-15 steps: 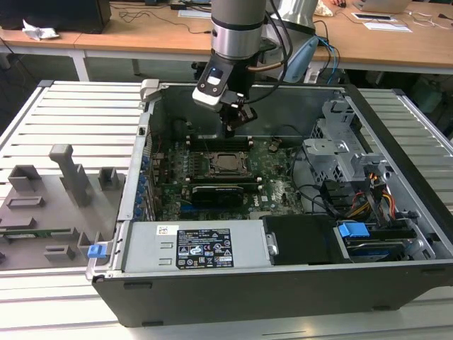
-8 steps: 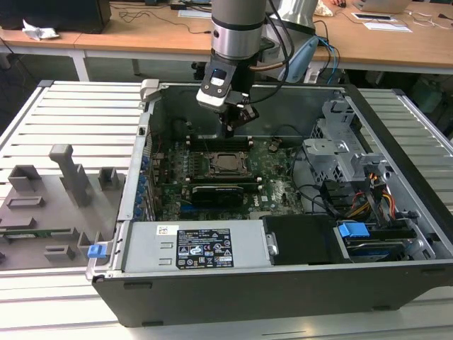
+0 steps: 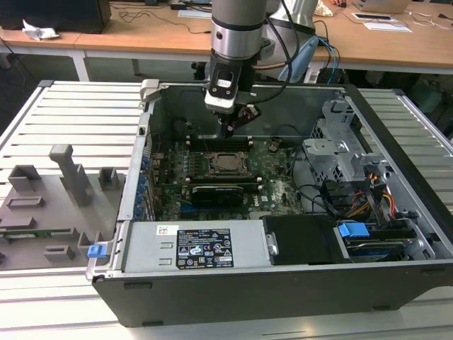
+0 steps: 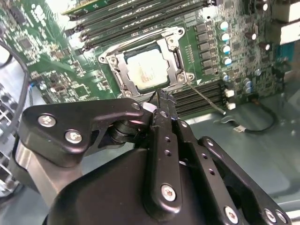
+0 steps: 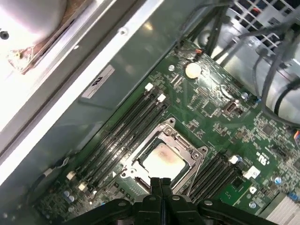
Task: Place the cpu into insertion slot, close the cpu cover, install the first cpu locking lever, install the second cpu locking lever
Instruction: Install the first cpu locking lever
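The cpu (image 4: 147, 68) (image 5: 161, 159) lies flat in the insertion slot (image 3: 228, 163) on the green motherboard, its silver top showing. The cpu cover (image 4: 174, 46) (image 5: 188, 151) is down around it, framing the chip through its window. A thin metal lever rod (image 4: 206, 99) sticks out from one socket corner, across the memory slots. My gripper (image 3: 233, 126) (image 4: 161, 101) (image 5: 161, 182) hangs just above the socket's edge, beside the chip. Its fingers are shut together with nothing between them.
The motherboard sits deep in an open computer case (image 3: 152, 106) with tall walls. A black expansion card (image 3: 216, 193) lies close to the socket, and memory slots (image 5: 126, 126) flank it. A drive cage (image 3: 340, 152), cables (image 3: 375, 198) and power supply (image 3: 198, 248) crowd the case.
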{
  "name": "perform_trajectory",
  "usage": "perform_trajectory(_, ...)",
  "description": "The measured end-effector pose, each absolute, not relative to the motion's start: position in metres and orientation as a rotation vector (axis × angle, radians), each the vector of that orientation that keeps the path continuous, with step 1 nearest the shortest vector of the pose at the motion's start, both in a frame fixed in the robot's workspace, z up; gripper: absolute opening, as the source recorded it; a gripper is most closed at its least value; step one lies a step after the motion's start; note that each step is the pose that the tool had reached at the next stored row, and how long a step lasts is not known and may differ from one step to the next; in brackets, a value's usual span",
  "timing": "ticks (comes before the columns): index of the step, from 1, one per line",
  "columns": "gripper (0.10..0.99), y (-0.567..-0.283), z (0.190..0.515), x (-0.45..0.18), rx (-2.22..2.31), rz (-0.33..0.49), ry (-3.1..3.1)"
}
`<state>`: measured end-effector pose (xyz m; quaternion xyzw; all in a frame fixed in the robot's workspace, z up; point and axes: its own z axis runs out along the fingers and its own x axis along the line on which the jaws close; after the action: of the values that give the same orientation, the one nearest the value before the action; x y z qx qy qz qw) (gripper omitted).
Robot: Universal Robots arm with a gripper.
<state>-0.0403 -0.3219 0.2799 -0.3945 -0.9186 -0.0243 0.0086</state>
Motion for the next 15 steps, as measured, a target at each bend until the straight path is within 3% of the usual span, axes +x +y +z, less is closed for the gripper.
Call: perform_trajectory(15,0.106,-0.3219,0.2794,-0.0403,-0.720,-0.070,-3.031)
